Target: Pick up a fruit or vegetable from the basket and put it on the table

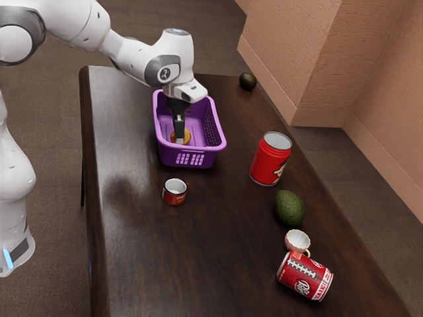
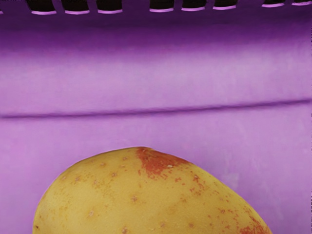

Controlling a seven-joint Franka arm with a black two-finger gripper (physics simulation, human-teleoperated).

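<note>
Your gripper [image 1: 179,140] is at the produce [image 2: 146,200] (yellow, red-blotched) inside the purple basket [image 1: 186,157]; jaw state cannot be determined.

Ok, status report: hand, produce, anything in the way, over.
Hand down inside purple basket, at yellow, red-blotched produce; grip unconfirmed. Produce not yet out. Basket walls surround both; red mug stands just outside.

Exterior view's right, far to near — dark avocado [image 1: 248,81], upright red can [image 1: 268,162], green avocado [image 1: 289,209], small pale cup [image 1: 297,239], Dr Pepper can [image 1: 305,276] lying on its side. Red mug [image 1: 174,193] stands upright — further to the exterior view's left.
</note>
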